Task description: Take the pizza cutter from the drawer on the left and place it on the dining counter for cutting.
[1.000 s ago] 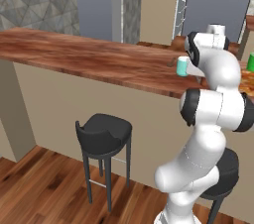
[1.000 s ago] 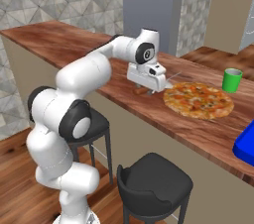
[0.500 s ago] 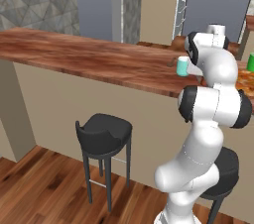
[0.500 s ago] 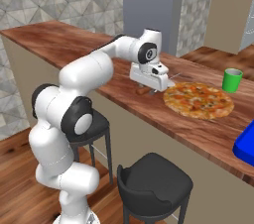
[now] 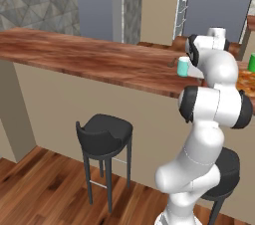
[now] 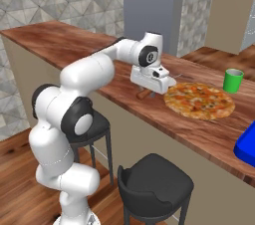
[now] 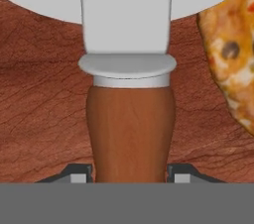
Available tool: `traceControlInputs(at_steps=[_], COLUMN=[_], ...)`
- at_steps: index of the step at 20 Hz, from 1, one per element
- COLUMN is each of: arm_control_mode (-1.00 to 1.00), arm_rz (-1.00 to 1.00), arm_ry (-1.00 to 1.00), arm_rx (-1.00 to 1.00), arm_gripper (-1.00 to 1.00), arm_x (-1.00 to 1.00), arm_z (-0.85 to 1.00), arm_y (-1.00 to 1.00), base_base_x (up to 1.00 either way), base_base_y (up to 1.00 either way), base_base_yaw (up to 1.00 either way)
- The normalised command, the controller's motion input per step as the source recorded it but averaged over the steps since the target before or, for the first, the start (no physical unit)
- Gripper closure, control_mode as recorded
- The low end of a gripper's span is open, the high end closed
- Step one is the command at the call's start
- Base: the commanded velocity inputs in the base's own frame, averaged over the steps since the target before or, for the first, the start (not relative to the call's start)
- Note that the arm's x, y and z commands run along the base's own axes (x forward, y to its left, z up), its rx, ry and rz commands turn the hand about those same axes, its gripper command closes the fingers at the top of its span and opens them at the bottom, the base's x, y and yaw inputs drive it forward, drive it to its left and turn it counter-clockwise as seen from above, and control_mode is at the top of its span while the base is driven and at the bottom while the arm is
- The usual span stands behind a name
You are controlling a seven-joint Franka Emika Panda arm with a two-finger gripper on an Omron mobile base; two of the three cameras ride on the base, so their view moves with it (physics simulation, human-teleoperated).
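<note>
Pizza cutter point(image 7: 130, 129) sits clamped in the jaws, low over the tabletop point(image 6: 89, 52) just left of the pizza point(image 6: 199, 100). I'd lower gently, then release clear of the crust.

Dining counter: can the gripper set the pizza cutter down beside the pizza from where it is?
Probably yes. The gripper is shut on the pizza cutter, low over bare wood of the dining counter; the pizza lies just beside, with nothing visible underneath the cutter.

No readable text, label or number anywhere — plain rendered surfaces
</note>
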Motion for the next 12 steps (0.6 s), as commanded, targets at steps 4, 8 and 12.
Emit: traceControlInputs(at_steps=[4,8,12], arm_control_mode=[-1.00,-1.00,-1.00], arm_rz=[0.00,0.00,0.00], arm_ry=[0.00,0.00,0.00], arm_rx=[0.00,0.00,0.00], arm_gripper=[-1.00,-1.00,-1.00], arm_x=[0.00,0.00,0.03], arm_z=[0.00,0.00,0.11], arm_y=[0.00,0.00,0.00], base_base_x=[0.00,0.00,0.00], base_base_y=[0.00,0.00,0.00], base_base_yaw=[0.00,0.00,0.00])
